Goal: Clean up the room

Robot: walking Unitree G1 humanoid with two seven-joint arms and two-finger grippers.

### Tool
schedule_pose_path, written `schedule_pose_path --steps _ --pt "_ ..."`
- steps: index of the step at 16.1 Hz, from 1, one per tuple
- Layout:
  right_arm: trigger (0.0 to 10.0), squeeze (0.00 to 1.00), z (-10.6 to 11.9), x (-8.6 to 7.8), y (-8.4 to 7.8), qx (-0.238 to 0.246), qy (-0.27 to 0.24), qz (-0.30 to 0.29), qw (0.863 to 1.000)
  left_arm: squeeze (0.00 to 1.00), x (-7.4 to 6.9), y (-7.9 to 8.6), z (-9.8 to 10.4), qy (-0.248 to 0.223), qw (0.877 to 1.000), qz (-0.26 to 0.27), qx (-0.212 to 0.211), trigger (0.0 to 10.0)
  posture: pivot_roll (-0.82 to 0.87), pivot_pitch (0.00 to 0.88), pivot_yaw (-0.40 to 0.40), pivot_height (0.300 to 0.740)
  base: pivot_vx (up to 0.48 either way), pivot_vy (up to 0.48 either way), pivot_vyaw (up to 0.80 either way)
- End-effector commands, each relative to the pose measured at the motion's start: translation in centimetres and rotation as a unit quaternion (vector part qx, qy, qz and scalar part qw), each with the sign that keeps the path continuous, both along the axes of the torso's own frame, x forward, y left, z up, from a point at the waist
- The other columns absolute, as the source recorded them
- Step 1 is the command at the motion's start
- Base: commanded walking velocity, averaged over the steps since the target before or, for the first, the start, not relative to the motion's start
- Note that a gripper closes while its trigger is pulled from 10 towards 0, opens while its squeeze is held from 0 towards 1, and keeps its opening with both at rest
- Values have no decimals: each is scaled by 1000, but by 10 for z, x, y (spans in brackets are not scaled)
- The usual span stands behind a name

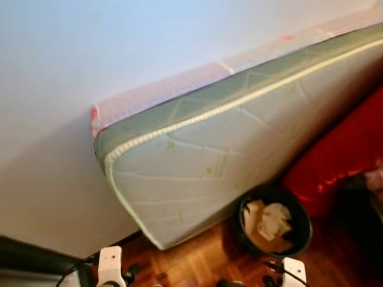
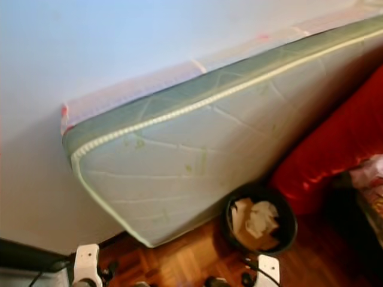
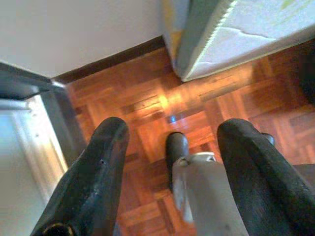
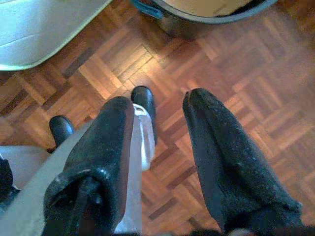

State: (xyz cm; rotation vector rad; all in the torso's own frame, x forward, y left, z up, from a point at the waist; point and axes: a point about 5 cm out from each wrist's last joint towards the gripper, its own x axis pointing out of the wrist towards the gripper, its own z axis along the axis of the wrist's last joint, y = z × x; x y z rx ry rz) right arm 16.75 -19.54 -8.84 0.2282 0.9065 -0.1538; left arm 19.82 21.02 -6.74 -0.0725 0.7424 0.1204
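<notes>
Wall: pale, with dark skirting at its foot
Mattress: stood on edge, tilted, leaning against the wall, one lower corner on the parquet floor
Red cushion or bag: slumped against the mattress on the robot's right, just behind the bin
Waste bin: dark and round, on the floor touching the mattress's face — crumpled paper already inside it
Left end effector: hanging low over bare parquet, fingers spread apart, nothing between them
Right end effector: also low, fingers parted and empty, the bin rim near its tips
Task's things: the bin with its paper is the only tidying target I can pick out; no loose litter is evident on the floor
Risk: stepping closer could let a foot or arm knock the bin over and spill the paper — or nudge the leaning mattress so that it slides down onto the bin
</notes>
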Motion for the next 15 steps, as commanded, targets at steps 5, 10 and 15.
schedule_pose_path --steps 5,10,15 --pt "10000 0 11 12 -36 0 11 -3 1000 0 -12 -1 -11 73 997 -9 -16 10000 60 0 -63 740 0 -385 -473" --pt "10000 0 11 11 -35 0 13 3 1000 0 -21 9 -12 70 997 -11 -14 10000 52 0 -53 740 0 -385 -784" --pt "10000 0 10 11 -33 1 13 -3 1000 0 -30 17 -14 76 997 -14 -11 10000 52 0 -42 740 0 -385 -309"
